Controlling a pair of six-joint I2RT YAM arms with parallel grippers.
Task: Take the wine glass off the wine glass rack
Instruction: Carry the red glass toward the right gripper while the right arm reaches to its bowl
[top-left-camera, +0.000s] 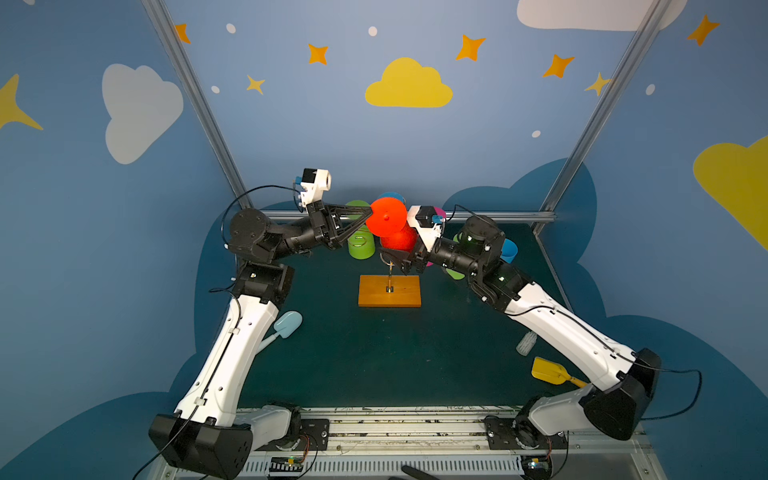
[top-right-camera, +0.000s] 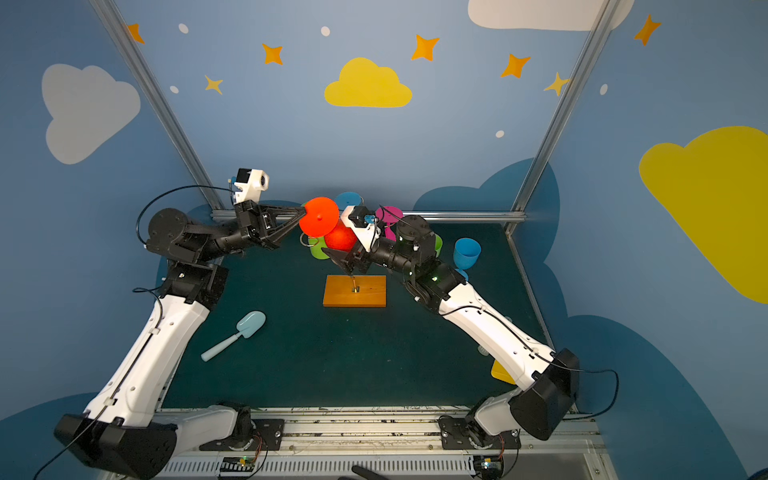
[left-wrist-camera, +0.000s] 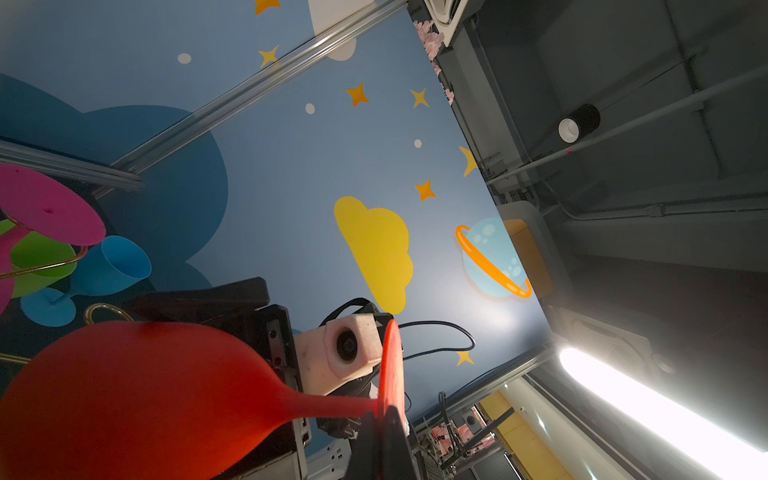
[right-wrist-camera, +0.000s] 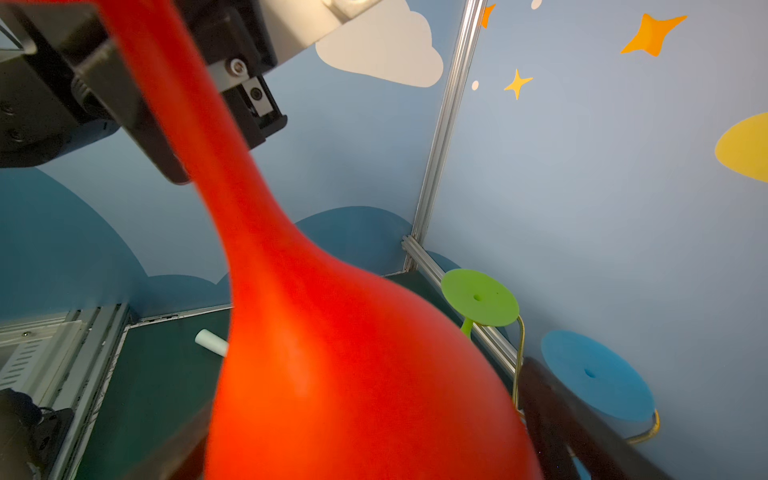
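Wine glass rack (top-left-camera: 374, 296) stands mid-table; red wine glass (top-left-camera: 388, 216) is off it, held inverted in the air, foot rim pinched by left gripper (top-left-camera: 370, 212) — right gripper (top-left-camera: 397, 261) spread wide around the bowl. Close the right gripper on the bowl, then let go of the foot with the left.

Matt plastic wine glass (top-left-camera: 390, 222)

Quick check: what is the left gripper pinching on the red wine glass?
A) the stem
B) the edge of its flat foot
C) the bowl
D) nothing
B: in a top view the left gripper is shut on the foot edge of the red wine glass, its bowl hanging below.
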